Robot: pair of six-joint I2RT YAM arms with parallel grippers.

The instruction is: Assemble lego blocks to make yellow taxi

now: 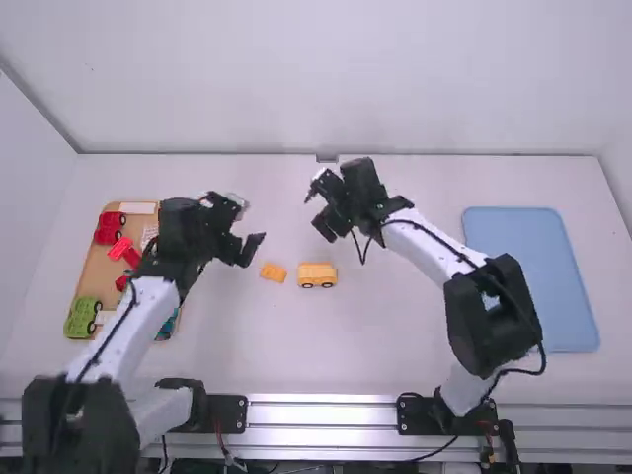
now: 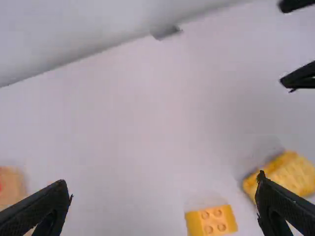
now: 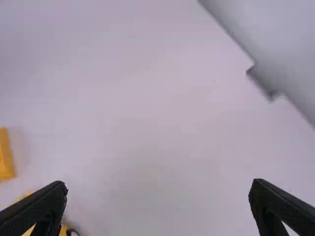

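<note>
Your left pincer (image 2: 162,180) and right pincer (image 3: 158,184) are gaping, empty; you're facing a small yellow brick (image 2: 211,221), probably light, stiff, and asking for a squeeze across opposite sides.

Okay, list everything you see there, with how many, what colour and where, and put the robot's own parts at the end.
wheeled piece: one, yellow, mid-table
studded block: one, yellow-orange, just left of the wheeled piece
tan tray: one, table's left side
red car piece: one, red, tray's far end
loose red blocks: at least two, red, in the tray
green car piece: one, green, tray's near left corner
teal piece: at least one, teal, partly hidden by the left arm
blue tray: one, light blue, table's right side
table: one, white, under everything
arms: two, white and black, left and right
left tool: one, black, open
right tool: one, black, open
</note>
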